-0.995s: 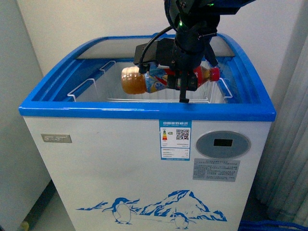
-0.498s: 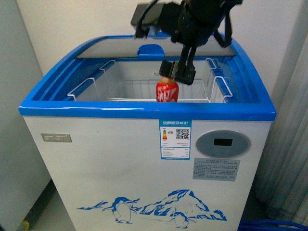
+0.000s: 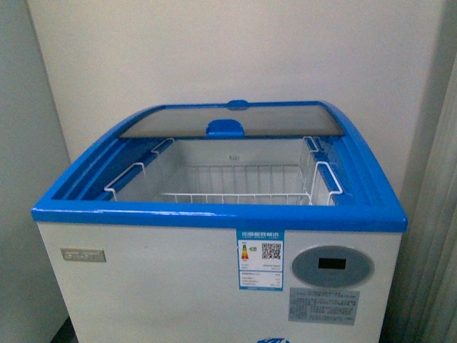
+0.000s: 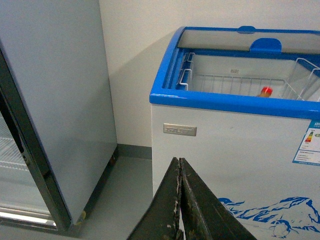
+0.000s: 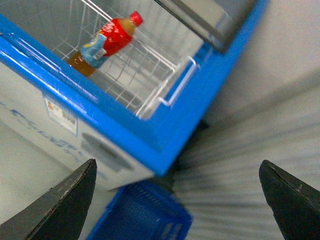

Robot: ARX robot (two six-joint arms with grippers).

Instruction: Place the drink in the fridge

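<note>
Right wrist view, right gripper [image 5: 177,200] jaws wide, empty

The left gripper [image 4: 180,200] shows at the lower edge, its two dark, scuffed fingers [image 4: 162,210] pressed together along a thin seam. Beyond it stands the fridge [image 4: 210,145], white with a blue rim, its glass lid [image 4: 235,40] slid to the back. A white wire basket [image 4: 240,82] hangs inside, and the red cap of the drink [image 4: 266,91] peeks above the front rim. Beside the fridge stands a taller grey cabinet [image 4: 55,100] on the grey floor [image 4: 125,195].
</note>
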